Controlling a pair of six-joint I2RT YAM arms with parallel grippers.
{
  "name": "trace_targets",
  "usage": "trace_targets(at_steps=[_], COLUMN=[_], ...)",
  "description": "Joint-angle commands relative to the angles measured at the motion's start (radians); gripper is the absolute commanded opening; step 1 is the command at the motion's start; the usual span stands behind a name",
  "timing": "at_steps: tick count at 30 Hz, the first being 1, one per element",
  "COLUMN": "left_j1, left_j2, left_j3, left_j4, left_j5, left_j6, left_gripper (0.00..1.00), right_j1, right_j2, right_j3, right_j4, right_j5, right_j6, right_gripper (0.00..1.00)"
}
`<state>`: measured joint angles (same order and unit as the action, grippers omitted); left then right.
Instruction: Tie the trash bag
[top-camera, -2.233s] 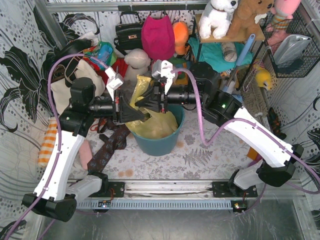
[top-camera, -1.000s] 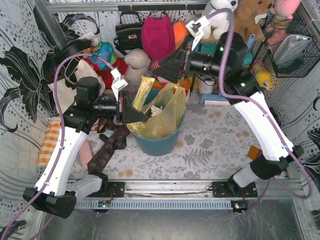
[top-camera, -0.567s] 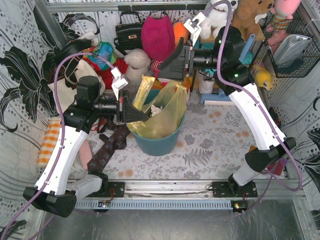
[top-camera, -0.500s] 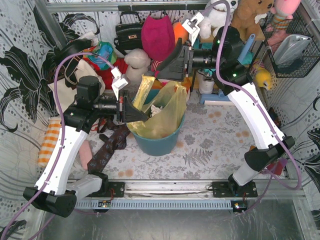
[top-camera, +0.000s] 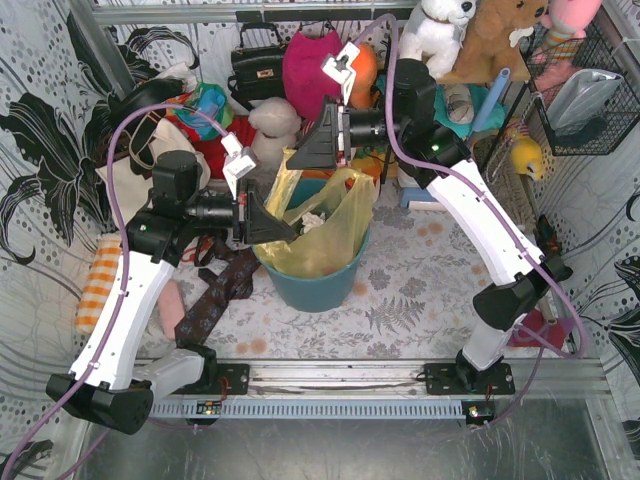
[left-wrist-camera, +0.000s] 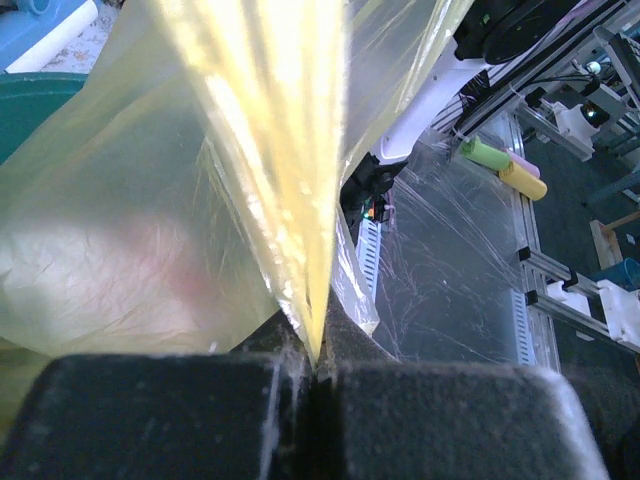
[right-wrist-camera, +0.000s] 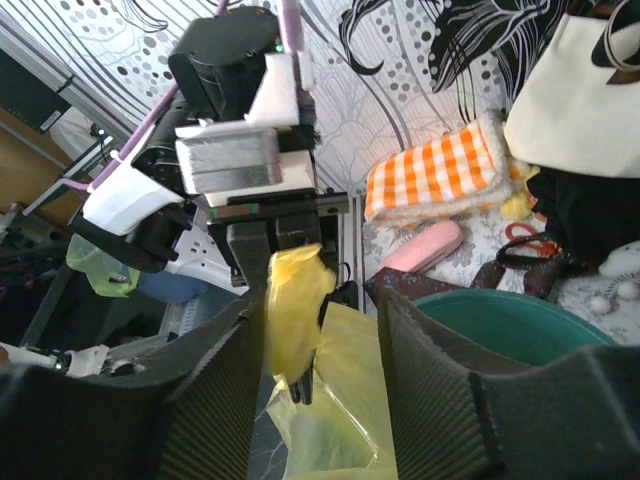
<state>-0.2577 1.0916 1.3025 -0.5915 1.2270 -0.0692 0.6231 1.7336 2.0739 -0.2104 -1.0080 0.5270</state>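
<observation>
The trash bag is thin yellow plastic lining a teal bin, with white paper showing inside. My left gripper is shut on the bag's left rim; in the left wrist view the film runs up out of the closed pads. A twisted flap of the bag stands up above that grip. My right gripper is open, one finger on each side of that flap. The flap lies close against the left finger. The right finger stands apart from it.
Handbags, a pink bag and soft toys crowd the back wall and shelf. A cream tote and an orange-checked cloth lie at the left, a dark tie beside the bin. A wire basket hangs at the right.
The right arm has swung left from the back right, and its gripper now straddles the upstanding flap, jaws somewhat narrower. The left gripper has kept its hold without moving.
</observation>
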Motion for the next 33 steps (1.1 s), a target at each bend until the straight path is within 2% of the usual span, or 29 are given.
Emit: trace_targets(at_steps=[1,4,7,12,15,18,22,28,33], left_j1=[-0.004,-0.004,-0.004,-0.003,-0.004,-0.004,-0.004,-0.003,-0.019], left_j2=[0.002,-0.001,-0.006,-0.016,-0.038,-0.068,-0.088,-0.093,-0.026], left_j3=[0.038,0.037,0.039,0.064,0.082,0.103,0.16,0.262,0.4], left_j4=[0.025,0.033,0.039,0.038,0.049,0.079,0.115,0.165,0.183], left_j5=[-0.006,-0.019,-0.032,-0.087,-0.197,-0.353,-0.457,-0.509,-0.47], left_j6=[0.008,0.001,-0.008,-0.008,-0.007,-0.007,-0.011,-0.053,-0.135], left_gripper=[0.0,0.0,0.14,0.64,0.77,0.81,0.86,0.89,0.9], right_j1=[0.011,0.01,0.012,0.017,0.018,0.018,0.018,0.018,0.018], right_j2=[-0.005,-0.014,-0.028,-0.049,-0.06,-0.061,-0.06,-0.061,-0.061], right_j3=[0.034,0.021,0.005,-0.017,-0.031,-0.038,-0.043,-0.054,-0.072], right_j4=[-0.026,-0.028,-0.011,0.016,0.026,0.026,0.018,0.002,-0.018], right_j5=[0.013,0.029,0.05,0.062,0.065,0.072,0.102,0.149,0.206], right_j6=[-0.046,-0.054,-0.053,-0.052,-0.051,-0.051,-0.058,-0.067,-0.08], right_gripper=[0.42,0.18,0.02,0.0,0.0,0.0,0.0,0.0,0.0])
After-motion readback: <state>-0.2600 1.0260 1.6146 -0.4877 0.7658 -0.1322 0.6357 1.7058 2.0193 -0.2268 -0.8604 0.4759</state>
